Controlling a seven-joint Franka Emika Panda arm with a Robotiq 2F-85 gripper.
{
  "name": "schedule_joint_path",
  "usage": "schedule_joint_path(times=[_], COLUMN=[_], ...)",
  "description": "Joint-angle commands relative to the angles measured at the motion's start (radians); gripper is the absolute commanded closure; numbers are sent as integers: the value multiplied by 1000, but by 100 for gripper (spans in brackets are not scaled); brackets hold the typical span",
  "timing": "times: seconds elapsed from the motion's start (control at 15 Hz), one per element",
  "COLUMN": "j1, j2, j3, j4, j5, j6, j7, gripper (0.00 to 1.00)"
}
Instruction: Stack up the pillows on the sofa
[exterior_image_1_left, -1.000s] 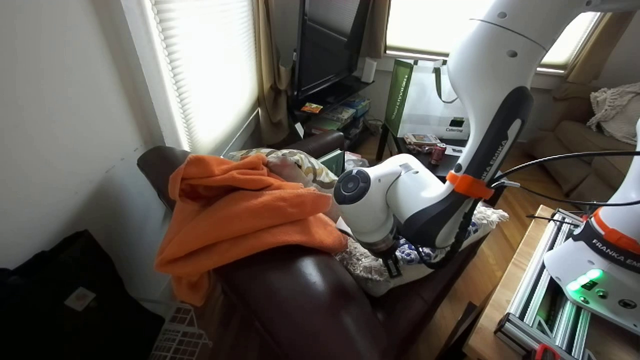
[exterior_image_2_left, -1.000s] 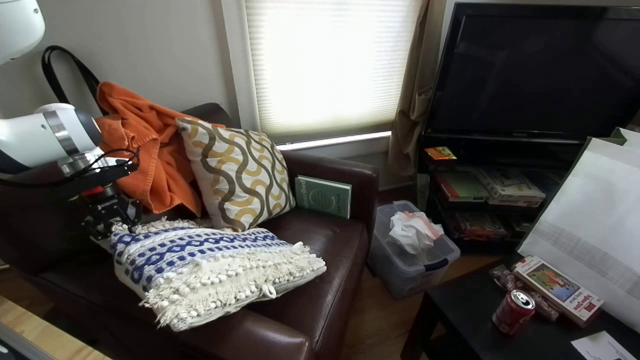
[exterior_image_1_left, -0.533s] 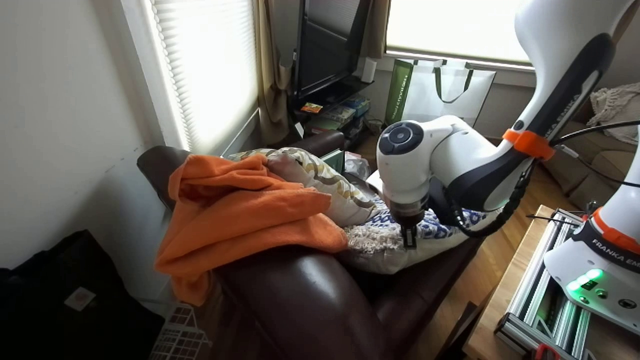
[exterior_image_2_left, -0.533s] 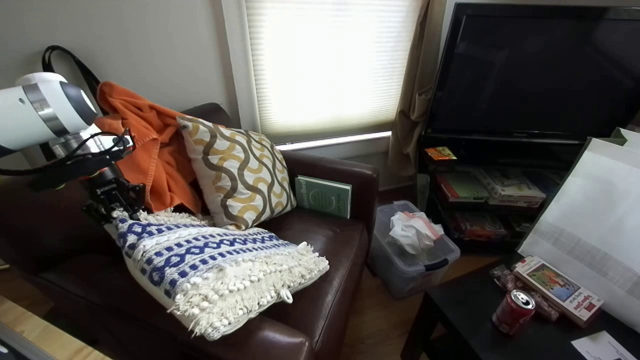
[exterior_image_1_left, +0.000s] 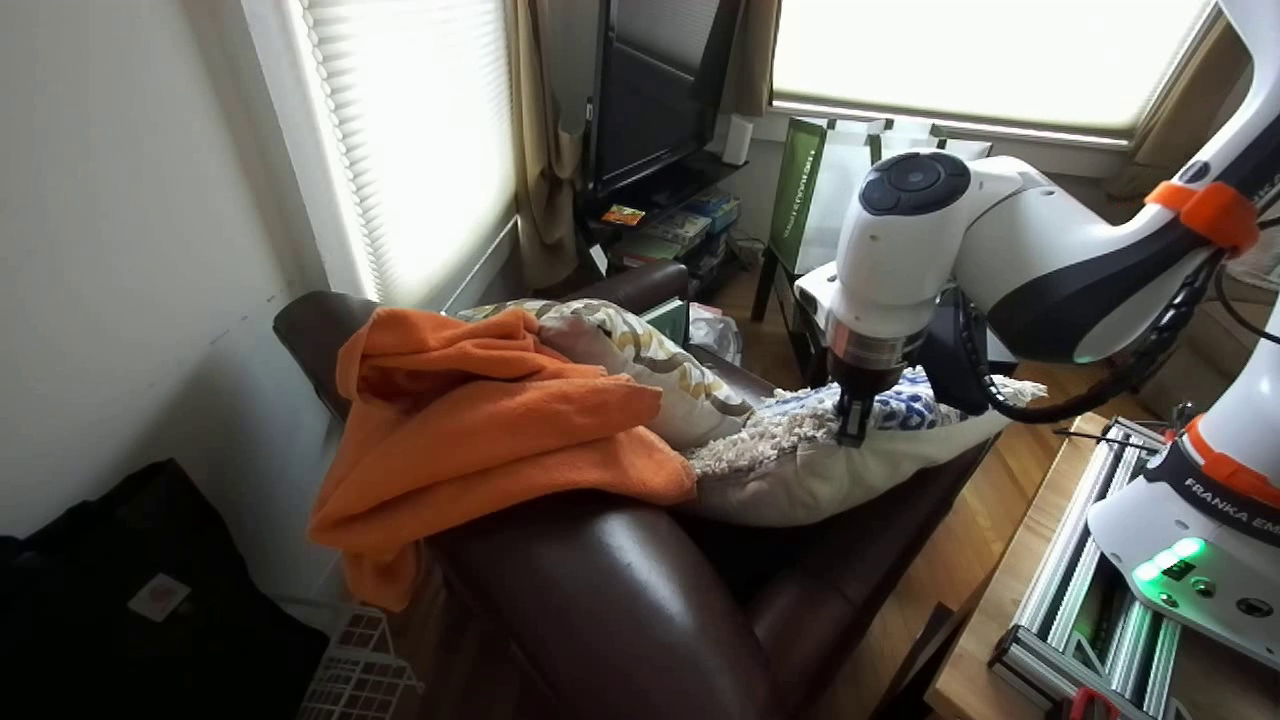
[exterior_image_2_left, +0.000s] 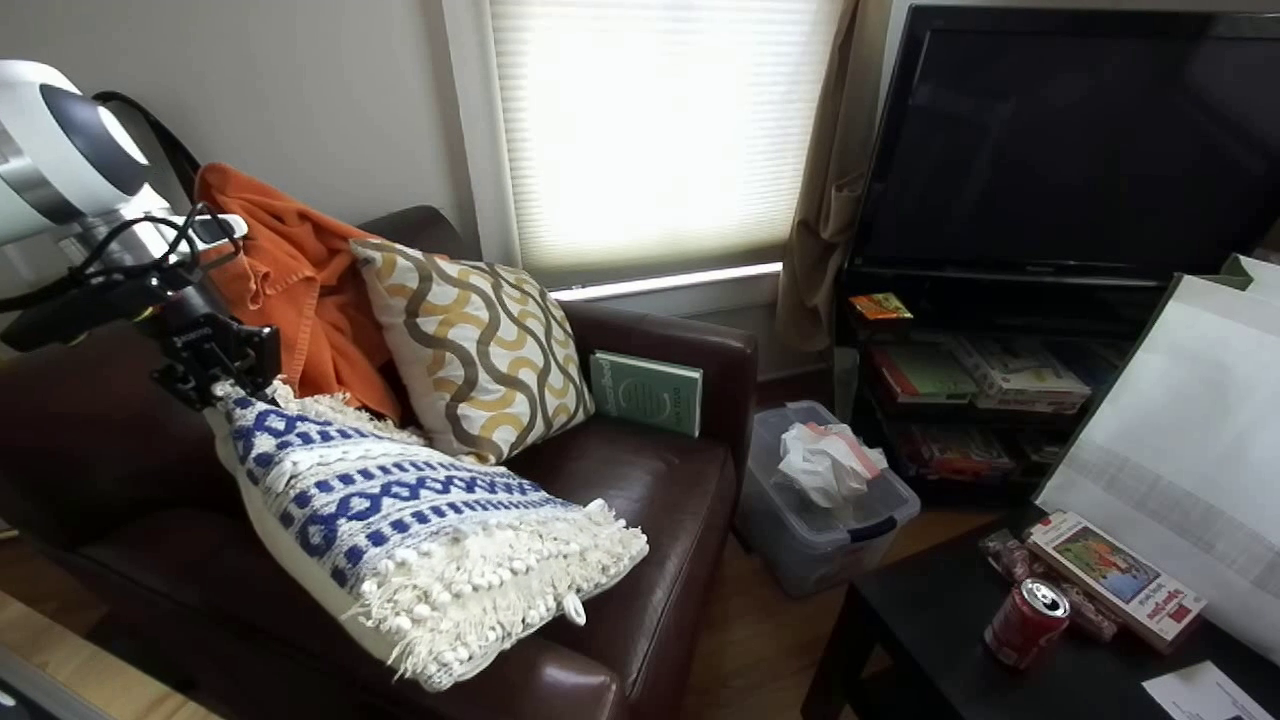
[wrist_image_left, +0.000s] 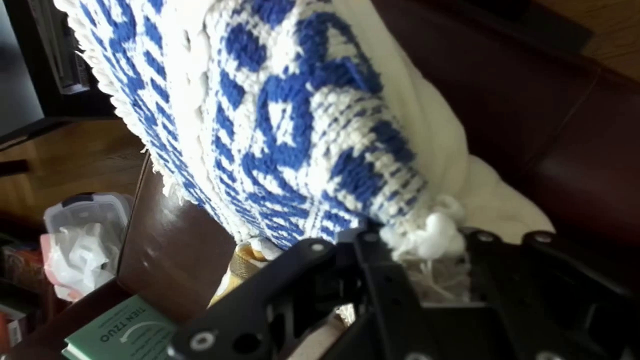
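The blue-and-white fringed pillow has a beige back. Its held corner is raised and its fringed far end rests low on the front part of the brown leather sofa. My gripper is shut on this corner; the gripper also shows in an exterior view. In the wrist view, a white tassel of the pillow sits between the fingers. The yellow-brown wavy pillow leans upright against the sofa back, just behind the held pillow. Its lower edge also shows in the wrist view.
An orange blanket drapes over the sofa back beside the wavy pillow. A green book stands against the far armrest. A clear plastic bin and a black table with a red can stand beyond the sofa.
My gripper has moved up and toward the robot's base. The held corner of the blue-and-white pillow has risen with it, so the pillow tilts more. The wavy pillow has hardly moved.
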Motion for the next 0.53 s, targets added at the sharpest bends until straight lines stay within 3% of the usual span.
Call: schedule_joint_path(times=[0.0, 0.2, 0.47], j1=[-56, -59, -71], j2=[17, -116, -293], j3=[54, 95, 165], j4=[5, 17, 51], j5=[-6, -76, -55], j6=[57, -25, -171], j7=[27, 93, 86], gripper=[95, 95, 95])
